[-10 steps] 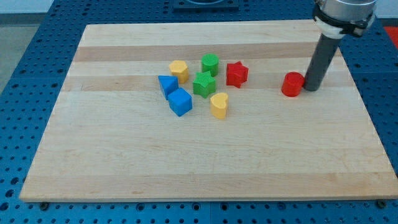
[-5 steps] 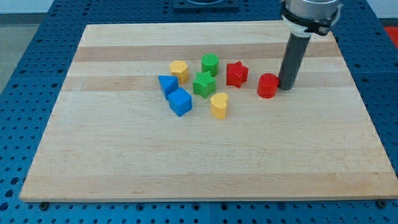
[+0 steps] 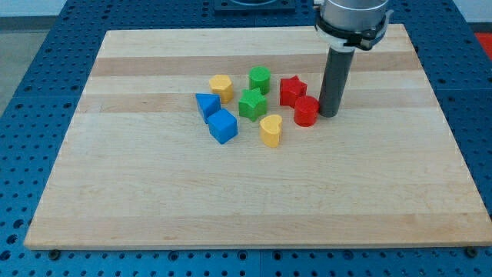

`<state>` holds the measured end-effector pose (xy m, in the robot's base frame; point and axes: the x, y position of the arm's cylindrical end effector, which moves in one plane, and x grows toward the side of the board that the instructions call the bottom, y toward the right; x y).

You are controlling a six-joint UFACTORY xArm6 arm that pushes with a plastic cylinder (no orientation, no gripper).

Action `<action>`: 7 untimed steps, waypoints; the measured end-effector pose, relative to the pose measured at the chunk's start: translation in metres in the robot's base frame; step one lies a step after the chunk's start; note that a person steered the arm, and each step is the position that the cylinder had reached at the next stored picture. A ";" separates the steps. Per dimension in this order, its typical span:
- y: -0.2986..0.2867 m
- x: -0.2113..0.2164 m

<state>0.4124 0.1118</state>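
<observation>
My tip [image 3: 328, 114] rests on the board against the right side of a red cylinder [image 3: 306, 111]. That cylinder sits just below and right of a red star [image 3: 292, 91], touching or nearly touching it. Left of them stand a green star [image 3: 252, 104] and a green cylinder [image 3: 260, 79]. A yellow heart [image 3: 270, 130] lies below the green star. Farther left are a yellow hexagon-like block [image 3: 221, 87], a blue triangle [image 3: 206, 104] and a blue cube [image 3: 223, 126].
The blocks lie on a light wooden board [image 3: 154, 200] that sits on a blue perforated table [image 3: 31, 69]. The dark rod rises from my tip to the arm's grey collar [image 3: 352, 15] at the view's top.
My tip has slid toward the view's left, pushing the red cylinder from the board's right part up to the red star.
</observation>
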 end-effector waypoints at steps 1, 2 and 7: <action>-0.005 0.001; -0.009 0.003; -0.022 0.023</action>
<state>0.4353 0.0893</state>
